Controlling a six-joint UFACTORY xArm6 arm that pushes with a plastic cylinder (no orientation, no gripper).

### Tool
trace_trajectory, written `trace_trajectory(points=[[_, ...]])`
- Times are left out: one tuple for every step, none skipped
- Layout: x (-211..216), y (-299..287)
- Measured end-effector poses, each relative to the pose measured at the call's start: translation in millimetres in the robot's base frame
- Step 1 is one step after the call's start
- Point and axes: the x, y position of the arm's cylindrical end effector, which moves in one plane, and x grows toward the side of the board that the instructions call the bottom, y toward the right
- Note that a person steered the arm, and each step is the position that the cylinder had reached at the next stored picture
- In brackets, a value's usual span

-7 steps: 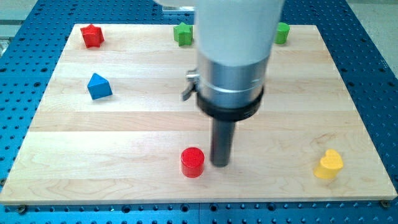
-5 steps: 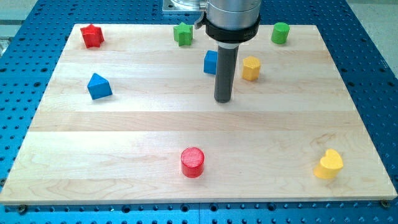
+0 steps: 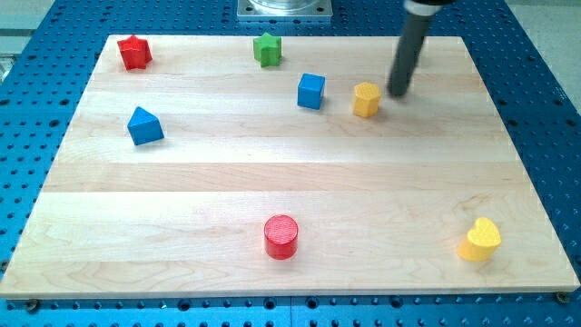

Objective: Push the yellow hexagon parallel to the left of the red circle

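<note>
The yellow hexagon [image 3: 366,99] sits in the upper middle of the wooden board. The red circle [image 3: 280,237] lies near the bottom edge, left of centre. My tip [image 3: 398,94] rests on the board just to the right of the yellow hexagon, a small gap apart from it. The rod leans up toward the view's top right. The red circle is far below and to the left of the tip.
A blue cube [image 3: 310,91] stands left of the hexagon. A blue triangle [image 3: 144,125] is at the left, a red star [image 3: 133,52] at the top left, a green star [image 3: 267,48] at the top. A yellow heart [image 3: 479,240] lies bottom right.
The rod has moved from beside the red circle up the board and then right, ending right of the yellow hexagon. It now hides the green block at the top right. No block has moved.
</note>
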Motion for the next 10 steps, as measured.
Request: trace_trajectory(points=[[28.4,-66.4],[37.4,-45.1],[23.1,12.4],[50.4,2.4],[99.1,-23.4],[104.5,-27.3],[104.6,-27.0],[96.2,-11.2],[58.5,5.5],[46.1,-1.3]])
